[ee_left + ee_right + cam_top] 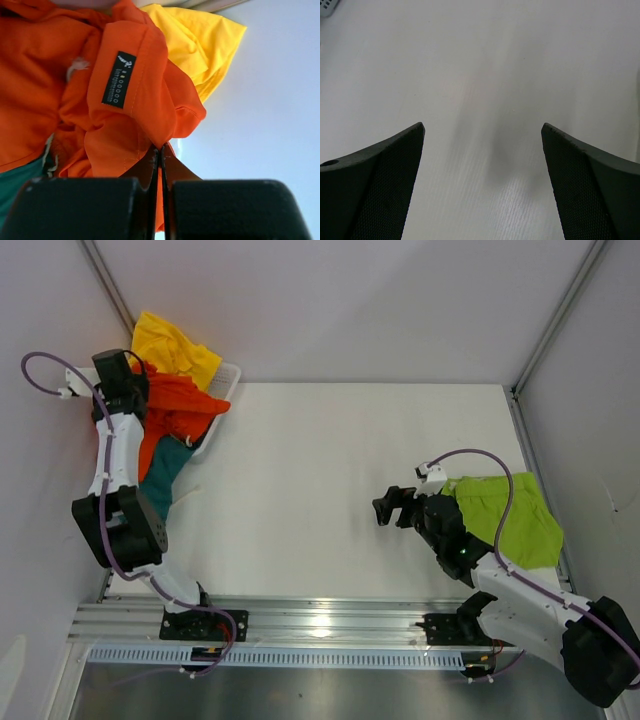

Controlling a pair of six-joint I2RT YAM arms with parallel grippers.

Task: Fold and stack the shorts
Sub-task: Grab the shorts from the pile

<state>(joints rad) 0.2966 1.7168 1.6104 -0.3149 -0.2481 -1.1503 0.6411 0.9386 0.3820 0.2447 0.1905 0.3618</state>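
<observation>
Top view: orange shorts, yellow shorts and teal shorts heaped on the white mesh basket at the far-left corner. Lime green shorts lie flat along the right edge, with broad white table between.
Left wrist: left gripper pinched tight on an orange fold.
Right wrist: right gripper spread wide, holding nothing, over tabletop.

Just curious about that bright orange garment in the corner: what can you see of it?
The orange shorts are soft, crumpled cloth with a small black sewn-in label, bunched at the table's far left corner. They touch the yellow shorts and teal shorts, partly over a white basket. The left end effector is shut on a fold.
</observation>
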